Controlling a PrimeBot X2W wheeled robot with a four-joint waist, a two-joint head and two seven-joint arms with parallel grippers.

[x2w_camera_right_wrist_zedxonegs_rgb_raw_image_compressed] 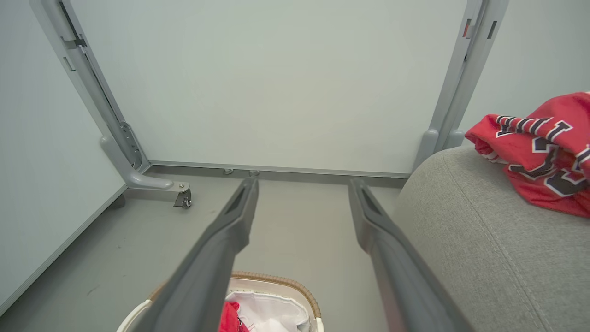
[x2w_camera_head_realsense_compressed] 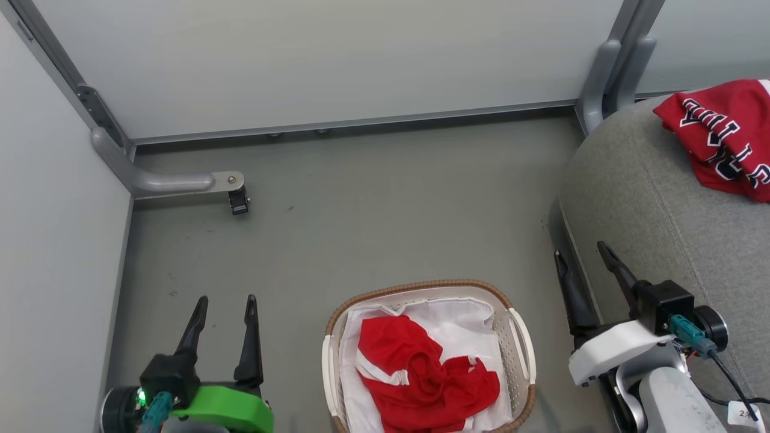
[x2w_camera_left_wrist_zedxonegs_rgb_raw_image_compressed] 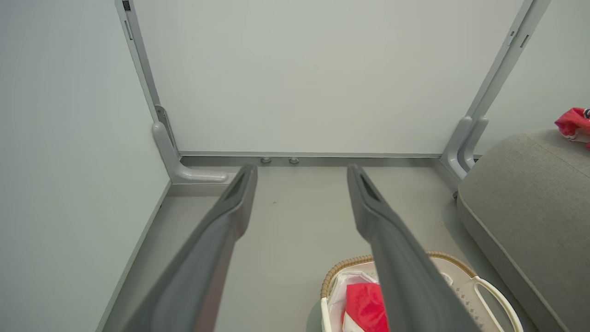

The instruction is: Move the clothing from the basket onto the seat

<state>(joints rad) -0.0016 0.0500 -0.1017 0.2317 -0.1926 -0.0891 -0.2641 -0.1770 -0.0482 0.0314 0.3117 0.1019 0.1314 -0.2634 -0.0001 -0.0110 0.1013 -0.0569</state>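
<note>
The white basket [x2w_camera_head_realsense_compressed: 517, 346] with its brown rim stands on the floor at the bottom centre. In it, on the white liner sheet, lies a crumpled red garment with white panels [x2w_camera_head_realsense_compressed: 421, 373]. The lettered red jersey [x2w_camera_head_realsense_compressed: 725, 138] rests on the grey seat [x2w_camera_head_realsense_compressed: 649, 198] at the upper right. My left gripper [x2w_camera_head_realsense_compressed: 225, 304] is open and empty, left of the basket. Open and empty too, my right gripper [x2w_camera_head_realsense_compressed: 583, 252] hovers between the basket and the seat's edge. In the left wrist view the basket [x2w_camera_left_wrist_zedxonegs_rgb_raw_image_compressed: 479, 286] and red garment [x2w_camera_left_wrist_zedxonegs_rgb_raw_image_compressed: 364, 306] show low right. The right wrist view shows the jersey [x2w_camera_right_wrist_zedxonegs_rgb_raw_image_compressed: 539, 152] on the seat [x2w_camera_right_wrist_zedxonegs_rgb_raw_image_compressed: 484, 240].
Pale partition walls close the space at the back and left. A grey panel foot with a caster [x2w_camera_head_realsense_compressed: 237, 201] juts out on the floor at the left, and another post [x2w_camera_head_realsense_compressed: 601, 84] stands by the seat. Bare grey floor [x2w_camera_head_realsense_compressed: 361, 228] lies beyond the basket.
</note>
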